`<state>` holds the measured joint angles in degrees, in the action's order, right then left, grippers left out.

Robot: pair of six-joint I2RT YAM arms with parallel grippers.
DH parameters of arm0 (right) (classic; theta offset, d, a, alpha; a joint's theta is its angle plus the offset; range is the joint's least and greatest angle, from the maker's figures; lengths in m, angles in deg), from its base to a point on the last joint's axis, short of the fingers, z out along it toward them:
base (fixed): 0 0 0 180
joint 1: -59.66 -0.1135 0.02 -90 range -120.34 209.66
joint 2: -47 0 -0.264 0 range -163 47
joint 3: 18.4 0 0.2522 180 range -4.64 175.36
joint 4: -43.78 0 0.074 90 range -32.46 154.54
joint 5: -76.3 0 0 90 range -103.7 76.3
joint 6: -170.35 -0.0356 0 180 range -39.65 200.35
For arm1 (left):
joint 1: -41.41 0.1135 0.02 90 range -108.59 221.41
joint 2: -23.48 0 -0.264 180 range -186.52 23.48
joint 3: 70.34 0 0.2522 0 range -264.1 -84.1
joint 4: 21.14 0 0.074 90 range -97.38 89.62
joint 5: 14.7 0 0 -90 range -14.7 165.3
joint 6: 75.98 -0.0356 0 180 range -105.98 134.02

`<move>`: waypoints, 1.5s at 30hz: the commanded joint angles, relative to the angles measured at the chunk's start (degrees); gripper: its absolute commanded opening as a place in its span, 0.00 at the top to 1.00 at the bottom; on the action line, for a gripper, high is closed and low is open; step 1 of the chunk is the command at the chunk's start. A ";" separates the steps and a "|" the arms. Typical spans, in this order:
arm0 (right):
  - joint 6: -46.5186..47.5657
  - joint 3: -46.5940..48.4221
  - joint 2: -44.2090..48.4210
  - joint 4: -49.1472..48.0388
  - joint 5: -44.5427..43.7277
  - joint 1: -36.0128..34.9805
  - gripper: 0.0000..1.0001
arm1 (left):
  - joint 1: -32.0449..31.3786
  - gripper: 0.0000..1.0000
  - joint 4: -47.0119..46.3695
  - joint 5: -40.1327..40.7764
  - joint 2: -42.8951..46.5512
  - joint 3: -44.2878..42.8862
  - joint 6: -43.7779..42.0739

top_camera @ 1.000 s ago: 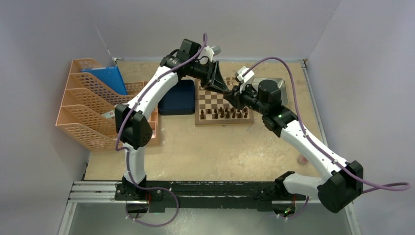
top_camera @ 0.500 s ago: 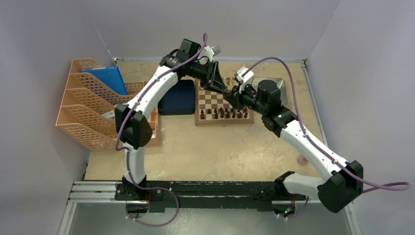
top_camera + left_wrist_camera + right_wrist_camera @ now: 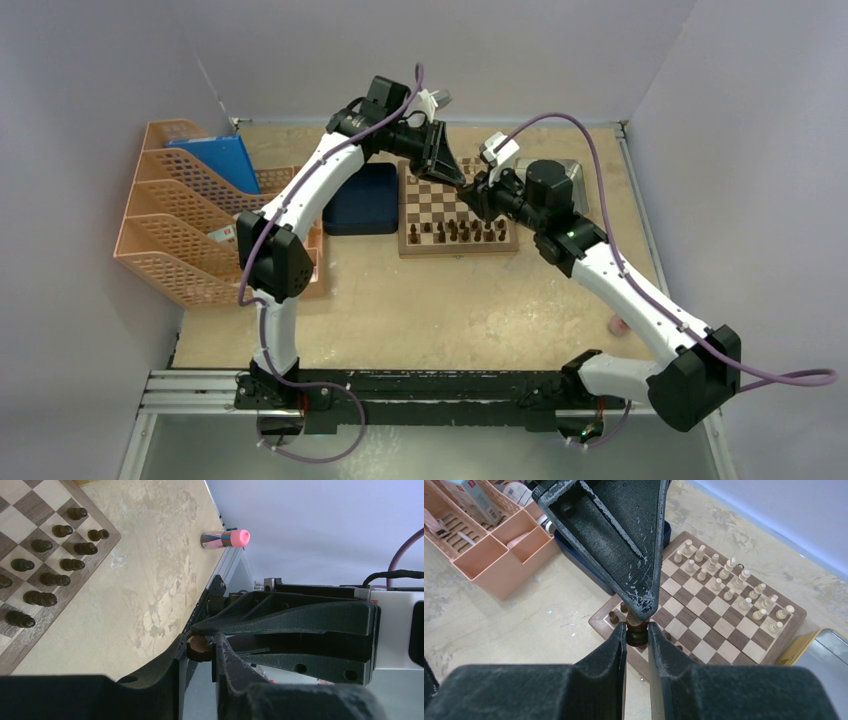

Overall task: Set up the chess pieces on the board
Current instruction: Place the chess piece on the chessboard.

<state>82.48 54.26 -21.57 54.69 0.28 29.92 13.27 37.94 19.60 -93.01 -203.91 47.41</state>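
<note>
Both grippers meet above the board (image 3: 405, 215), near its middle. My right gripper (image 3: 636, 630) is shut on a dark brown chess piece (image 3: 636, 635), pinching its base. My left gripper (image 3: 198, 650) has its two fingers pressed on the other end of that same piece (image 3: 199, 647), and one of its fingers (image 3: 624, 540) comes down onto the piece from above in the right wrist view. Several dark pieces (image 3: 455, 232) stand in rows on the board's near side. Pale pieces (image 3: 724, 575) stand along its far side.
A dark blue tray (image 3: 365, 200) lies left of the board, and a silver metal tray (image 3: 575, 175) lies right of it. A peach file organiser (image 3: 190, 215) fills the left side. A pink-capped tube (image 3: 223, 538) lies near the table's right edge.
My left gripper's jaws have narrowed onto the piece that the right gripper holds. Both grippers have shifted slightly toward the far side of the board.
</note>
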 commanded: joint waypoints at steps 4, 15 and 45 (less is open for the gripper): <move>-1.77 2.38 -0.41 -3.22 -1.91 -0.23 0.71 | -0.67 0.95 2.12 4.65 2.05 -2.08 -4.17; -5.92 3.28 4.40 -3.83 -7.02 -0.23 0.01 | -2.38 0.99 -7.02 25.20 8.72 11.18 -7.34; -9.50 10.18 17.18 6.71 -11.33 -0.24 0.01 | -12.04 0.99 -31.53 60.72 20.97 47.35 -14.05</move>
<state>72.49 61.43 -4.77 61.53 -11.20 29.81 1.82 13.11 77.80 -72.92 -158.99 35.41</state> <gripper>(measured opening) 0.987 0.192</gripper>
